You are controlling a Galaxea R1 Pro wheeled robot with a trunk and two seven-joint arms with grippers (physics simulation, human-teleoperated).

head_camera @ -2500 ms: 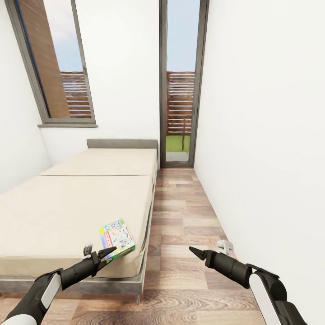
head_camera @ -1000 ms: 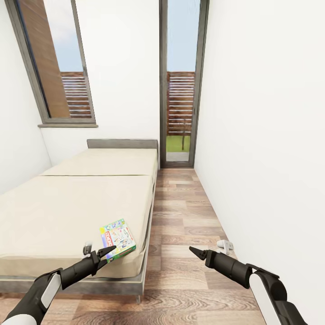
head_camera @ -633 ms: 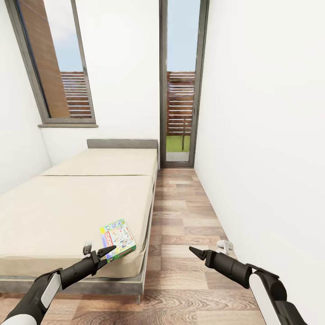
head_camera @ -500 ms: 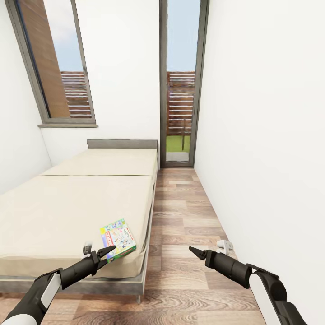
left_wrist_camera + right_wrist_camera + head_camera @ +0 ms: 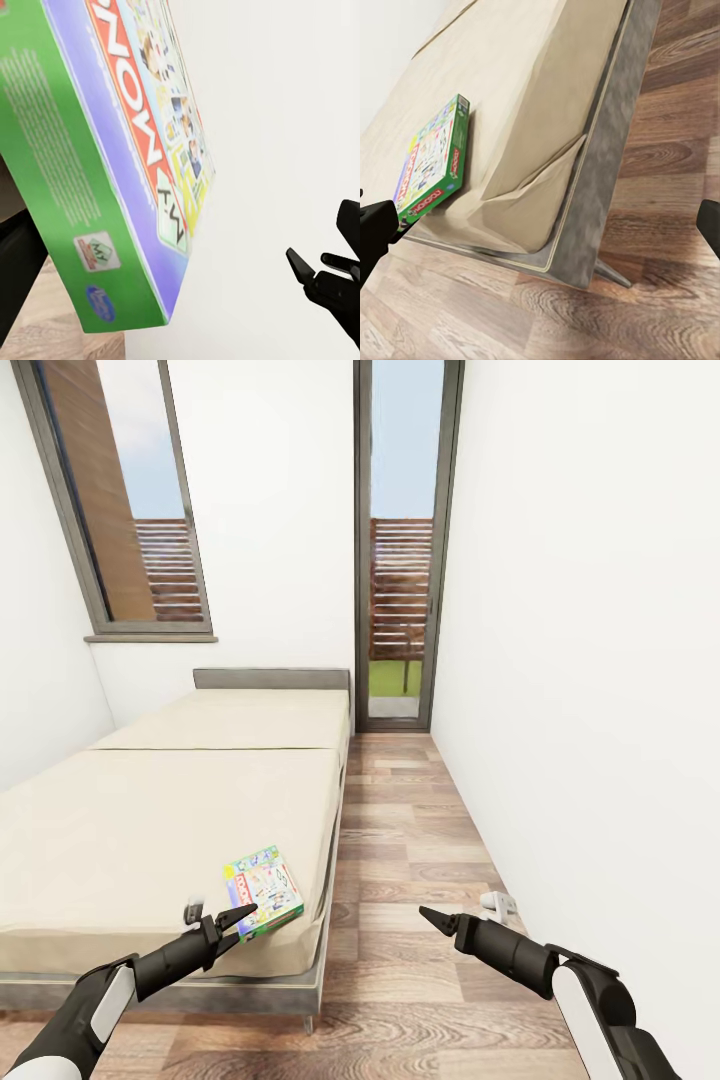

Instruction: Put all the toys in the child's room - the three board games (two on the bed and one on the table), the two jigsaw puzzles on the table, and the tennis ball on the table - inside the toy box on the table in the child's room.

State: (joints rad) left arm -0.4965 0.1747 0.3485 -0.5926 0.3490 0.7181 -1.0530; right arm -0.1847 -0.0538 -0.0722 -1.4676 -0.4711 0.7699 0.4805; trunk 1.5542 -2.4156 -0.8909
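The left claw [image 5: 235, 920] hangs low over the near corner of the bed [image 5: 150, 830], its two dark fingers spread, a box corner between them. Between its tips lies the near corner of the board game [image 5: 264, 892], a flat box with a green side and a red lettered band, resting on the mattress close to the edge beside the floor [image 5: 410, 840]. In the left wrist view the box [image 5: 127, 157] looms very close, one finger [image 5: 330, 281] dark beside it, partly hidden by the cardboard. The right claw [image 5: 440, 922] is held over the wood planks, well to the right of the box; whether its fingers are spread or pressed together I cannot tell. From the right wrist view the box [image 5: 431, 165] sits near the mattress corner.
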